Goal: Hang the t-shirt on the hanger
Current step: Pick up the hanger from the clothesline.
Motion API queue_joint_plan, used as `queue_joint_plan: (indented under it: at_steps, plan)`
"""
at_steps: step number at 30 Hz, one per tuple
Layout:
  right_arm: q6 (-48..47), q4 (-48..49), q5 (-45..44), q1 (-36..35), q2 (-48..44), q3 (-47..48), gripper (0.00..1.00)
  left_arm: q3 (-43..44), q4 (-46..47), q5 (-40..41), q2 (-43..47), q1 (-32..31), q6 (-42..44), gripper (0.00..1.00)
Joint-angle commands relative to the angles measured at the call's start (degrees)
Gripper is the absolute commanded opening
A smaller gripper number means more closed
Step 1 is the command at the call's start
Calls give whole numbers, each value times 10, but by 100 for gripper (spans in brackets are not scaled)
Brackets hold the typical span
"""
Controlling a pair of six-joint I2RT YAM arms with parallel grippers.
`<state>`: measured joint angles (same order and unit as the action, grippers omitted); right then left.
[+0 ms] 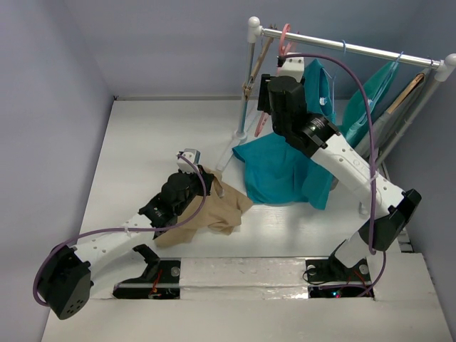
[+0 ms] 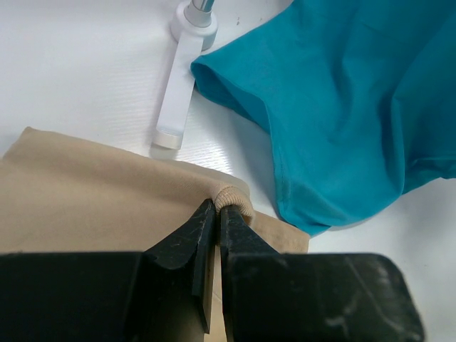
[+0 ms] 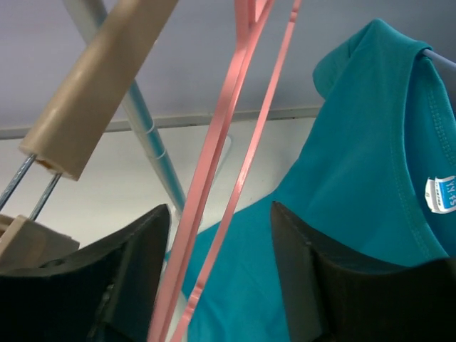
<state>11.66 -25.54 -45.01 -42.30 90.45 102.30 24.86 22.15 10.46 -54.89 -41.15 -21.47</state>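
The tan t-shirt lies crumpled on the white table near the left arm. My left gripper is shut on its ribbed collar, low over the table. The shirt also shows in the left wrist view. The pink hanger hangs by its hook from the rack rail. My right gripper is open, raised by the rail, with the hanger's two pink bars between its fingers, not clamped. In the top view the right gripper hides most of the hanger.
A teal garment hangs from the rack, its lower part beside the tan shirt; another teal shirt hangs on the rack. A wooden hanger hangs left of the pink one. The rack's foot and post stand nearby.
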Motion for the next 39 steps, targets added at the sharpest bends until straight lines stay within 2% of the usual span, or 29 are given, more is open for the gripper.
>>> queue_joint_plan:
  at_steps: [1,12,15,20,27,35,39]
  plan:
    - [7,4,1,8,-13,10,62,-5,38,-10,12,-1,0,0]
    - [13,-5,17,25,-6,0,37,-8,39,-10,15,-1,-2,0]
    - [13,-6,17,25,-6,4,25,-8,39,-10,14,-1,-1,0]
    - [-8,7,9,25,-13,15,0,-7,40,-11,12,-1,-3,0]
    - [-52,68,7,25,-45,8,0,-6,39,-8,8,-1,-1,0]
    - [-78,127,19,19,-109,-80,0,-7,40,-6,5,-1,-2,0]
    - [-63,121,33,5,-138,-120,0,-5,39,-4,6,-1,-1,0]
